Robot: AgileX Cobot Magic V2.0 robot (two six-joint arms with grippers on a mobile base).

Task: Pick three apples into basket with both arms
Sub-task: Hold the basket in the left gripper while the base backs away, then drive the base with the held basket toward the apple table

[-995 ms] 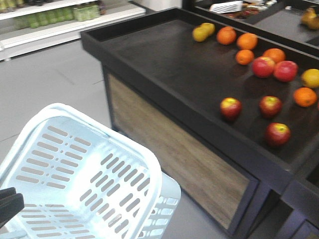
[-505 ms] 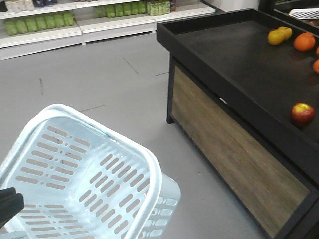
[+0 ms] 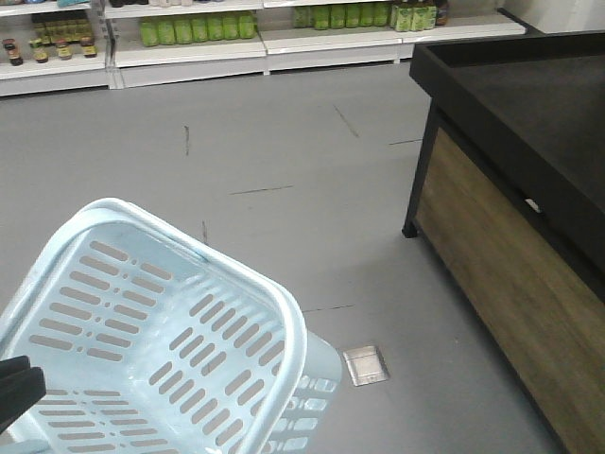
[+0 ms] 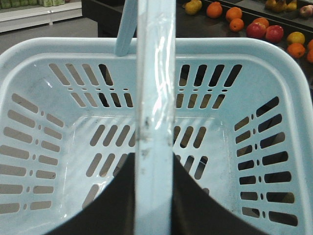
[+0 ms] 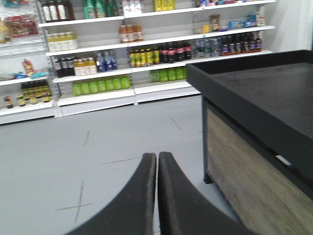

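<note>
The pale blue basket [image 3: 142, 312] hangs tilted at the lower left of the front view, and it is empty. In the left wrist view its loop handle [image 4: 155, 73] runs down the middle, and my left gripper [image 4: 154, 159] is shut on it, one black finger on each side. A bit of that gripper [image 3: 14, 392] shows at the front view's left edge. My right gripper [image 5: 157, 156] is shut on nothing, over bare floor beside the black display table [image 5: 254, 98]. The apples are out of view, hidden behind the basket's far rim [image 4: 146, 46].
The black display table [image 3: 529, 123] with a wooden side fills the right. Beyond the basket lie oranges [image 4: 213, 9] and two lighter pink-red fruits [image 4: 256, 30]. Shelves of bottles [image 3: 189, 28] line the back. A metal floor plate [image 3: 365, 364] sits by the basket.
The front view has swung left: the table slid to the right edge, and its fruit, dark red apples included, left the frame. Basket and left gripper keep their place in it.
</note>
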